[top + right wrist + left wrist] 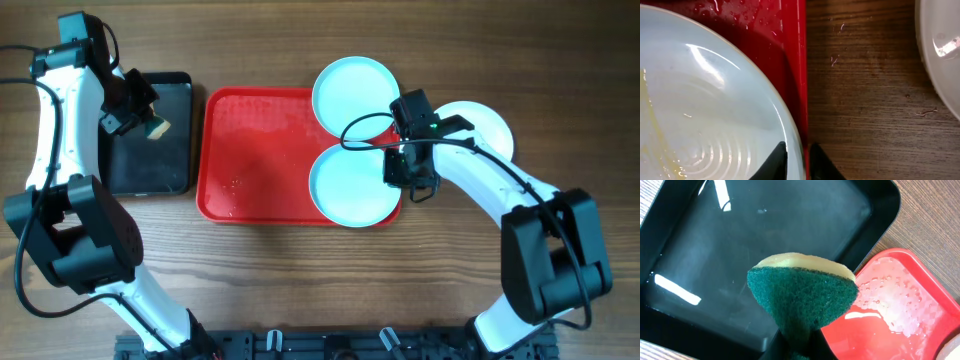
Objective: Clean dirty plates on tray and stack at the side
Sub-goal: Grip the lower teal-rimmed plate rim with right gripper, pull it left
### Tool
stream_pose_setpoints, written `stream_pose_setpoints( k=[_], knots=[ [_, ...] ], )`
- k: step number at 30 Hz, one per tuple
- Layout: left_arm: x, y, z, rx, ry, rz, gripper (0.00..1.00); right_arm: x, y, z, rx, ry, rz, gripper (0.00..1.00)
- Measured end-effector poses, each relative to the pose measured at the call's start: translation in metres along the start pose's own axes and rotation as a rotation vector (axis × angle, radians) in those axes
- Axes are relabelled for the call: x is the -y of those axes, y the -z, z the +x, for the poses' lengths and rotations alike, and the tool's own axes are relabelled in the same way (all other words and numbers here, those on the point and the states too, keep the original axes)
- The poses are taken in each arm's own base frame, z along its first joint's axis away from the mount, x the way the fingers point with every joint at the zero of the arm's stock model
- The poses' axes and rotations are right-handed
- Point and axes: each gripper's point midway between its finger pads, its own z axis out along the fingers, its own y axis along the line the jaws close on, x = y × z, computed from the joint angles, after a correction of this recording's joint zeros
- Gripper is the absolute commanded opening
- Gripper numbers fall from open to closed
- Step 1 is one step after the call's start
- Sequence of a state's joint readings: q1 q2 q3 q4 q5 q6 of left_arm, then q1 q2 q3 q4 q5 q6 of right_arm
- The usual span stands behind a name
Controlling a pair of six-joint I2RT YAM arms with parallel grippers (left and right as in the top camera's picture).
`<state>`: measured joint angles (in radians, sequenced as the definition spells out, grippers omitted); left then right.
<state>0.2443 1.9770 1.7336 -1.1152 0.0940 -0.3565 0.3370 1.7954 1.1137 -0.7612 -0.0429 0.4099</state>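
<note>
R gripper (799, 160) sits at the right edge of the red tray (800, 40), jaws nearly closed and straddling the rim of the near turquoise plate (715, 110). It looks pinched, one finger inside the rim, the other outside. Main risk: the tray's own rim runs through the same narrow gap, so I can't tell if the pinch has the plate alone or plate + tray. If both, a lift prob. drags the whole tray. The plate is wet w/ a yellowish smear on its left side, so it isn't clean yet, and a thin rim grip on wet ware could slip or let it swing down. The far turquoise plate (352, 90) touches this one and overhangs the tray's far edge — any tug may knock it off onto the table (865, 100). The white plate (492, 122) lies on the table just beside the R arm; a careless swing clips it. L gripper (143, 120) is clamped on the sponge (802, 297), hanging over the black tray (740, 230), well apart from the plate — a long reach before scrubbing, w/ drips likely.
</note>
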Motion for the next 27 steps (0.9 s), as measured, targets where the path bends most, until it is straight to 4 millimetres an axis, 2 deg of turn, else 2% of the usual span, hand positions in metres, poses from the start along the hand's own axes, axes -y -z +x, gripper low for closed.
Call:
stream_pose_setpoints(
  k=[8,13,15,21,25,27],
  knots=[
    [0.0,0.0,0.0,0.001,0.0,-0.002,0.04,0.002,-0.001,0.006,-0.026,-0.003,0.01,0.04],
    [0.0,0.0,-0.001,0.002,-0.001,-0.002,0.04,-0.004,0.009,0.015,-0.063,0.025,0.027,0.04],
    [0.0,0.0,-0.001,0.002,-0.001,-0.002,0.04,-0.014,0.015,0.013,-0.04,0.047,0.018,0.04],
    [0.0,0.0,-0.001,0.002,0.0,-0.002,0.04,-0.068,0.029,0.011,0.058,0.13,-0.055,0.04],
    [0.0,0.0,-0.001,0.002,-0.001,-0.002,0.04,-0.092,0.03,0.013,0.09,0.12,-0.097,0.04],
    [0.0,0.0,0.0,0.002,0.0,-0.002,0.04,-0.097,0.03,0.012,0.1,0.093,-0.113,0.04]
  ],
)
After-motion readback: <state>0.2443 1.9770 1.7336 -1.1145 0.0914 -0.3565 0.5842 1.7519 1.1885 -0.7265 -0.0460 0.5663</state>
